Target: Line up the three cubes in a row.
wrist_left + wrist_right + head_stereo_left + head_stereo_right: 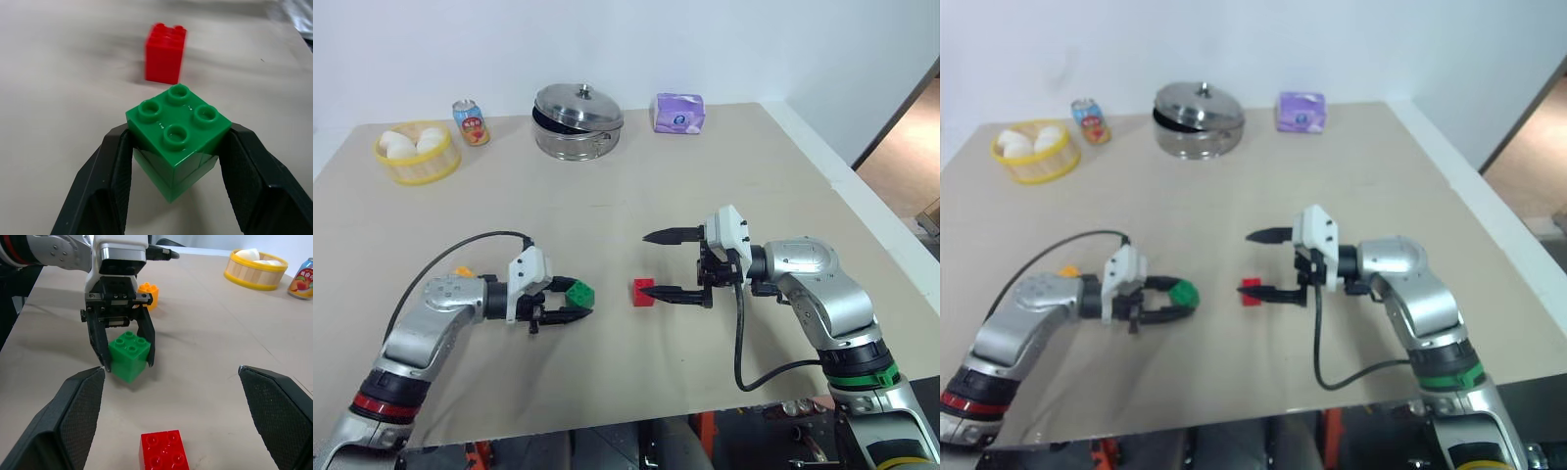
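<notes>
My left gripper (579,302) is shut on the green cube (578,293), one finger on each side. The cube (178,137) sits tilted in the grip, low over the beige table (607,206). A short way to its right the red cube (643,292) rests on the table. My right gripper (649,264) stands open, pointing left; its lower finger (680,293) hovers above the red cube, overlapping it in view, and its upper finger is well above it. The right wrist view has the red cube (164,450) low between the wide-open fingers. The orange-yellow cube (148,293) sits behind my left wrist, partly hidden (463,271).
Along the far side of the table stand a yellow basket (417,157) of white buns, a soda can (471,122), a lidded steel pot (578,119) and a purple tissue pack (678,113). The table's right edge (862,186) runs close to my right arm.
</notes>
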Robot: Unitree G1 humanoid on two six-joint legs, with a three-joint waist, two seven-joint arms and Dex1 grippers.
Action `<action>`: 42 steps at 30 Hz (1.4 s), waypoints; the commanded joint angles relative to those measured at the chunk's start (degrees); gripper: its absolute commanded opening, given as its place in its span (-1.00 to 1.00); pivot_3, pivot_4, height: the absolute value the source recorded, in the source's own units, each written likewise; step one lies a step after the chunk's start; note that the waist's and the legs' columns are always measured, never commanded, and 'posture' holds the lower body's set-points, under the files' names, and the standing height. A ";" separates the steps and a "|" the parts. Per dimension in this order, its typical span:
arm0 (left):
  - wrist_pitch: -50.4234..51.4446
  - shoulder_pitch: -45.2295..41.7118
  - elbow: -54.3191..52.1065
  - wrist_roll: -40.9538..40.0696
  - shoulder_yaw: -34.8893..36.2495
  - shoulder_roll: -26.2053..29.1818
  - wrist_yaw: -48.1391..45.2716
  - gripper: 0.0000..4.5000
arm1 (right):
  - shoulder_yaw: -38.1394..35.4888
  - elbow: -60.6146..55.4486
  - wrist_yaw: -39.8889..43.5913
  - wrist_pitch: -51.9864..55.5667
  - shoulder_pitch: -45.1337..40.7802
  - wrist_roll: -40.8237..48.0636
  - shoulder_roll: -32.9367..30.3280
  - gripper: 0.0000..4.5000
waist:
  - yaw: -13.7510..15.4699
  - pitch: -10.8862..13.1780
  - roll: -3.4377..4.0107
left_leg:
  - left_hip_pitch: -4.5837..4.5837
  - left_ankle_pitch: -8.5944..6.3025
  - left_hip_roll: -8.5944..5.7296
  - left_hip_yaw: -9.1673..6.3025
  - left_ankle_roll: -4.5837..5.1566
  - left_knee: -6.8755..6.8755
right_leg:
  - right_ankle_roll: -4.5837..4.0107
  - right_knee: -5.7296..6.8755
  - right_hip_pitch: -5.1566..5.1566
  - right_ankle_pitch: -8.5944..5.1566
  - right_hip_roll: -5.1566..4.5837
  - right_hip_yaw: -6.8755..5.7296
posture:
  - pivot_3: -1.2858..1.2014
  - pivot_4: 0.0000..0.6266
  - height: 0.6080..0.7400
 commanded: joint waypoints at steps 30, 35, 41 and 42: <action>-21.79 -22.05 32.29 11.02 -8.10 -5.45 -21.87 0.04 | -1.90 -3.11 -0.77 1.12 1.04 1.26 -2.28 1.00 | -0.01 0.00 0.00 | -0.16 0.01 0.00 0.12 0.02 0.14 | 0.26 0.05 -0.16 0.18 0.06 0.16 | 0.03 -0.52 1.00; -24.41 -23.34 34.81 11.51 -7.58 -6.47 -23.27 0.04 | -1.70 -2.92 -0.96 1.12 0.82 1.30 -2.36 1.00 | 0.00 0.00 0.00 | -0.19 0.01 0.00 0.12 0.03 0.27 | 0.17 0.06 -0.15 0.21 0.06 0.18 | 0.03 -0.52 1.00; -26.14 -25.61 37.72 11.24 -9.43 -6.24 -24.00 0.04 | -1.64 -3.15 -0.98 1.23 0.92 1.33 -2.58 1.00 | 0.00 0.00 0.00 | -0.23 0.02 0.00 0.13 0.03 0.37 | 0.17 0.06 -0.15 0.27 0.06 0.21 | 0.03 -0.52 1.00; -26.34 -26.03 38.24 11.02 -9.76 -6.20 -24.00 0.04 | -1.65 -3.28 -1.04 1.27 0.99 1.35 -2.61 1.00 | 0.00 0.00 0.00 | -0.23 0.02 0.00 0.13 0.04 0.38 | 0.18 0.07 -0.15 0.27 0.06 0.21 | 0.03 -0.52 1.00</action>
